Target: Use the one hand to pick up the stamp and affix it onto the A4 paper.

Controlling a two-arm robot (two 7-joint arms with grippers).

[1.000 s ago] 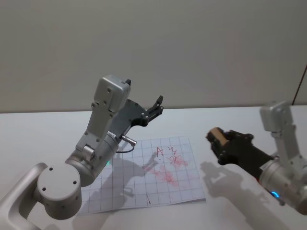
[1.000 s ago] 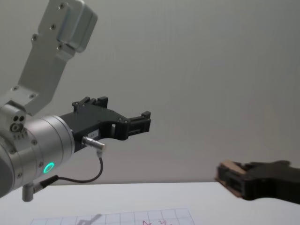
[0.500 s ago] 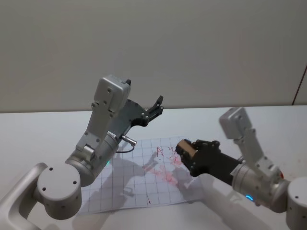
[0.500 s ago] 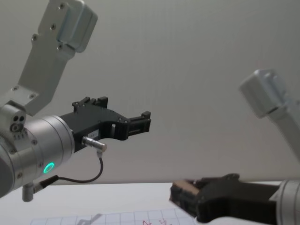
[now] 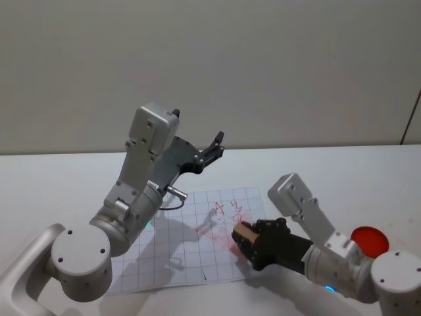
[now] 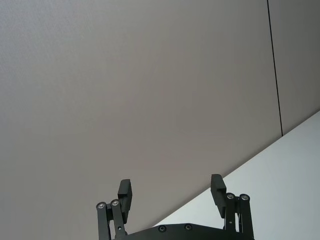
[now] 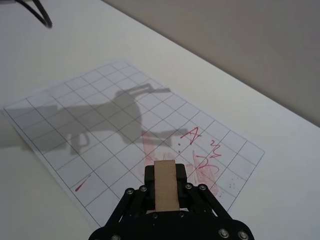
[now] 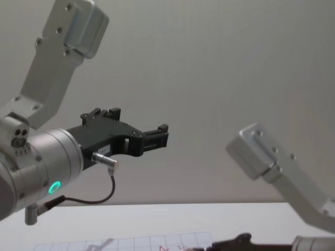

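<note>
stamp (image 7: 165, 184), seemingly a light, rigid tan block best held by its sides, was clamped so in the right gripper (image 5: 245, 236) low over the red marks (image 7: 202, 162) on the a4 paper (image 5: 172, 253), while the left gripper (image 6: 171, 192) hung raised, jaws apart.

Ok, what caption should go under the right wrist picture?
Right pincer holds the stamp over the red-marked grid paper.

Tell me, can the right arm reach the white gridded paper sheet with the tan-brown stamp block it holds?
Probably yes. The right end effector, shut on the stamp, hangs over the red marks on the paper with nothing between; the left end effector is raised aside.
</note>
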